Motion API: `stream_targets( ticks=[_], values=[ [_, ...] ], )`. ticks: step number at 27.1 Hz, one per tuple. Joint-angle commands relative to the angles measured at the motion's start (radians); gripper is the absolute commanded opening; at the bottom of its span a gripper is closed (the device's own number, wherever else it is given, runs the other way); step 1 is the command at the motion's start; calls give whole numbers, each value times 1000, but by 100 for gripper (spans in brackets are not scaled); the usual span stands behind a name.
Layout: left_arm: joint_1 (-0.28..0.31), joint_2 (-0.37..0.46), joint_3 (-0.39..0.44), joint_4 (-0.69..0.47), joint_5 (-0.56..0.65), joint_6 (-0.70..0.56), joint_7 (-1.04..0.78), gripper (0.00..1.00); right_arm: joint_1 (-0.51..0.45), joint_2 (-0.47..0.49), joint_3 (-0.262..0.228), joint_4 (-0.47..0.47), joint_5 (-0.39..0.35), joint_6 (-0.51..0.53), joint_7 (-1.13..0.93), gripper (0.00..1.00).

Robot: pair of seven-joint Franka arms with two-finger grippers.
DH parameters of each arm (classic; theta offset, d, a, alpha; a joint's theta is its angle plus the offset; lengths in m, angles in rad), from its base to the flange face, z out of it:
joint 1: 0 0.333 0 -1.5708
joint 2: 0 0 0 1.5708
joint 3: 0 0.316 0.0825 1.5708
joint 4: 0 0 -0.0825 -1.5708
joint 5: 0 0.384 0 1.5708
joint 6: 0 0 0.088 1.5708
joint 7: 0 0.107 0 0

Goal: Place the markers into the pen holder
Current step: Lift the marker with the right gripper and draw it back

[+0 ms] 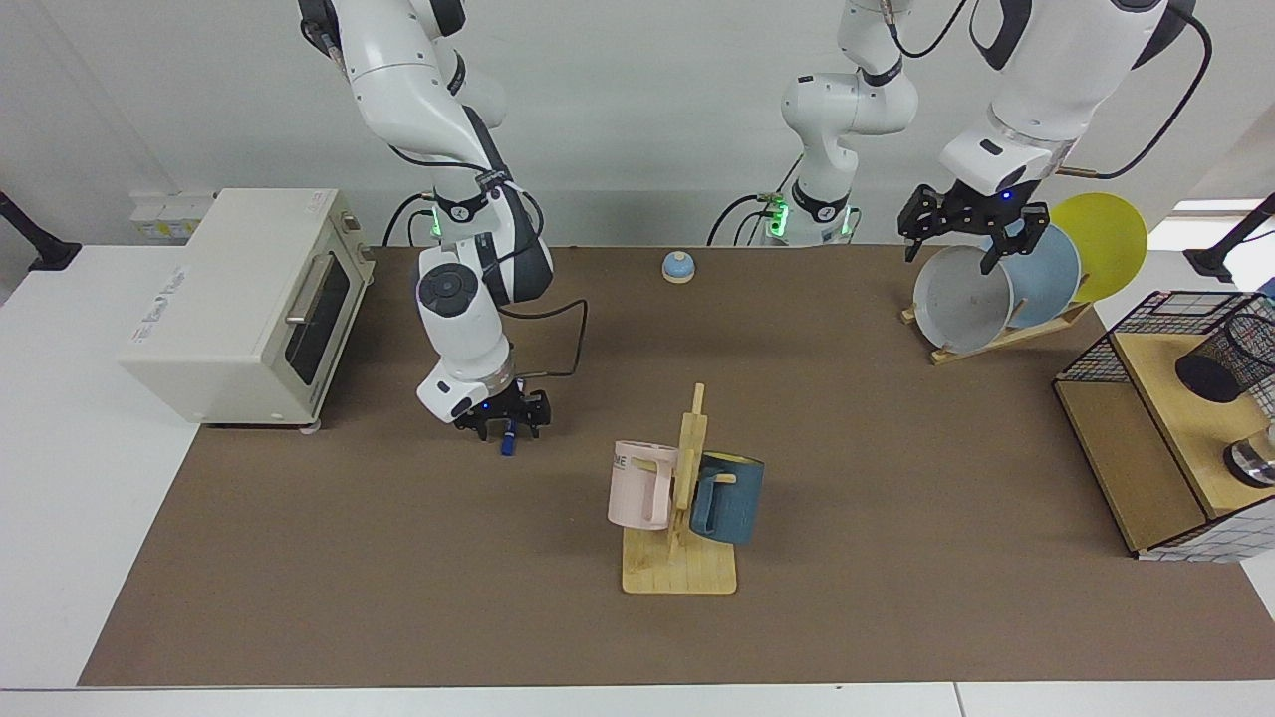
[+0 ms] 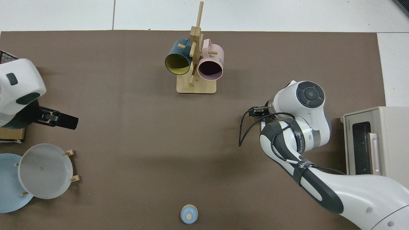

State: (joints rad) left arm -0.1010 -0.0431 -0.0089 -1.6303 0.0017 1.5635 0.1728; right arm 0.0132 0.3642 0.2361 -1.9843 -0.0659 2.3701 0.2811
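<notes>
Facing view: right end effector low on the surface, fingers straddling the marker, grip unclear; left end effector spread open above plates; pen holder far off. Top view: marker nearly hidden under the right wrist.

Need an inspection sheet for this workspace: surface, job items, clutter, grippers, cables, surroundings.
Surface: brown mat over a white table; no spills seen.
Job items: marker on the mat, mostly hidden under the right gripper; pen holder stands upright on the wooden shelf inside the wire basket.
Clutter: mug tree with pink and blue mugs, plate rack with three plates, small blue bell, shiny round object.
Grippers: right gripper low over the marker; left gripper, open, above the plates, waiting.
Cables: black cable loops off the right wrist.
Surroundings: toaster oven beside the mat; white wall behind.
</notes>
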Motion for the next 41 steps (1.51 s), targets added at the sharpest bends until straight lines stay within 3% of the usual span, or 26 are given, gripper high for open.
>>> stream_targets(
  ticks=[1,8,15,28,35,41],
  values=[
    [-11,-23,7,-28,-9,1,11,100,-24,-28,9,-47,-23,1,46,84],
    [-9,-23,3,-26,-9,1,10,100,-24,-39,11,-51,-23,-45,53,81],
    [-9,-24,3,-28,-9,1,7,100,-24,-42,11,-51,-23,-72,53,70],
    [-8,-24,4,-25,-9,0,4,100,-25,-39,11,-30,-23,-75,50,0],
    [-9,-23,4,-17,-9,-5,-6,100,-24,-39,11,4,-22,-83,56,0],
    [-11,-21,3,-10,-9,6,-4,100,-18,-63,12,59,-22,-156,99,0]
  ],
)
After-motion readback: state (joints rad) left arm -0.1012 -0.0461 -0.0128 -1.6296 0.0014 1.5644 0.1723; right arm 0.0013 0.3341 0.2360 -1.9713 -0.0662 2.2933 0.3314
